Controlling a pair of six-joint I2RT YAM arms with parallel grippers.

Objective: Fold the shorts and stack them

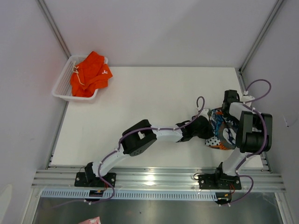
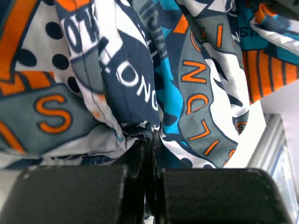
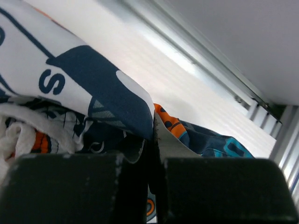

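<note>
Along the near edge, we note a ribbed aluminium rail (image 1: 159, 176) carrying both arm bases (image 1: 96, 178). Just beyond it, at the right side of the white table (image 1: 154, 98), the printed shorts (image 1: 216, 126) lie bunched in a heap, partly under the right arm (image 1: 252, 133). We find the left gripper (image 2: 150, 140) clamped on a fold of this print, cloth pinched between its closed fingers. The right gripper (image 3: 154, 147) is likewise closed on an edge of the same garment. The table surface is matt and plain. At the far left corner a white mesh basket (image 1: 60, 89) holds the orange shorts (image 1: 91, 74), crumpled, with the drawstring (image 1: 78, 74) showing. Pale grey walls (image 1: 163, 28) and slanting metal posts (image 1: 261, 35) enclose the cell.
</note>
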